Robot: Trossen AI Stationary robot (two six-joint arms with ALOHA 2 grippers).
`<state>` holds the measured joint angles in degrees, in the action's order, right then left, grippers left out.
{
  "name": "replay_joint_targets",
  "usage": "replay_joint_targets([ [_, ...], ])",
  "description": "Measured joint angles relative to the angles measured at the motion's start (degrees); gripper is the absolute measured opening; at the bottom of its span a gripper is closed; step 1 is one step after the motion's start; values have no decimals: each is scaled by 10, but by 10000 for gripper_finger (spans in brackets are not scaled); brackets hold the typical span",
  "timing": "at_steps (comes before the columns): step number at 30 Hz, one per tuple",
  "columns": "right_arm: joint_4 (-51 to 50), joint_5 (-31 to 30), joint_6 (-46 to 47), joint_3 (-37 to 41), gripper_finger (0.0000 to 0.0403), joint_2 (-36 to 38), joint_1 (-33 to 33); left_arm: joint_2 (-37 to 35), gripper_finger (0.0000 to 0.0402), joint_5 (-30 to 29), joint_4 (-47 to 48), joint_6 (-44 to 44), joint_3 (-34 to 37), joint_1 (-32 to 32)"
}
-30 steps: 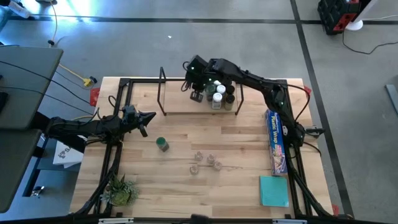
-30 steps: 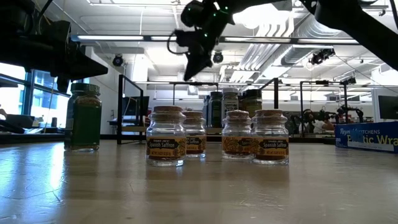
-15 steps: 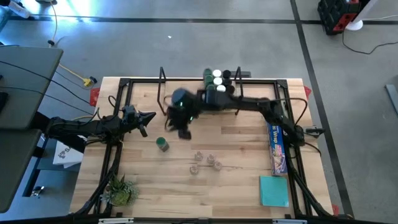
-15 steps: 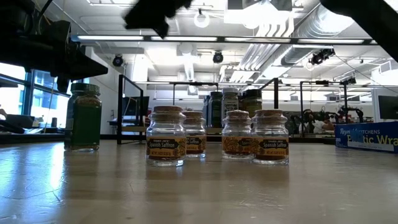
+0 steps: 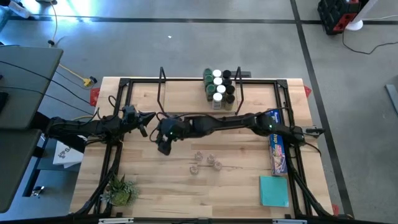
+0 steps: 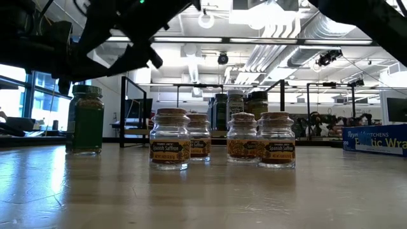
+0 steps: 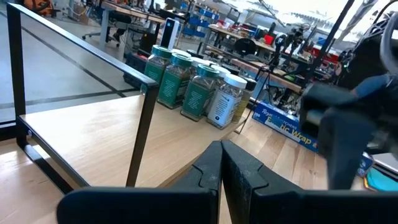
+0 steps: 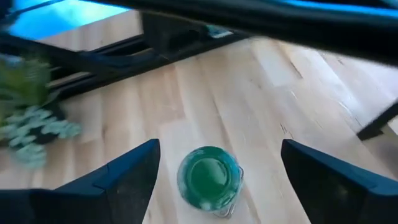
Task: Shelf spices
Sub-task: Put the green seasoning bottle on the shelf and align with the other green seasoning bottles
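Overhead, the right gripper reaches across to the centre-left of the frame and hovers above a green-lidded jar, which stands upright on the counter, long axis vertical, lid up. In the right wrist view the jaws are spread wide, one finger on each side of the jar, neither touching it. Four clear saffron jars stand upright in a loose group at lower centre of the overhead frame. On the shelf, at upper centre, a cluster of green-, white- and dark-lidded jars stands upright near its right hoop. A blue plastic-wrap box lies lengthwise along the right edge. The left gripper waits at centre left, jaws closed and empty.
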<state>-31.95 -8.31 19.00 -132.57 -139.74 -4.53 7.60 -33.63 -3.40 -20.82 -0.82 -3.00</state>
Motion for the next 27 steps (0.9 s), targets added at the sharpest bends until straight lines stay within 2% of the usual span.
replay_joint_targets([
  [5, 39, -40, 23, 0, 332, -27, -14, 0, 5, 0, 0, 0, 0, 0],
  [10, 14, -113, 50, 0, 332, -48, -25, 0, 5, 0, 0, 0, 0, 0],
  [15, 14, -118, 89, 0, 325, -55, -24, 0, 5, 0, 0, 0, 0, 0],
  [19, 0, -126, 136, 0, 294, -57, -24, 0, 5, 0, 0, 0, 0, 0],
  [27, -41, -126, 141, -25, 223, -54, -23, 0, 5, 0, 0, 0, 0, 0],
])
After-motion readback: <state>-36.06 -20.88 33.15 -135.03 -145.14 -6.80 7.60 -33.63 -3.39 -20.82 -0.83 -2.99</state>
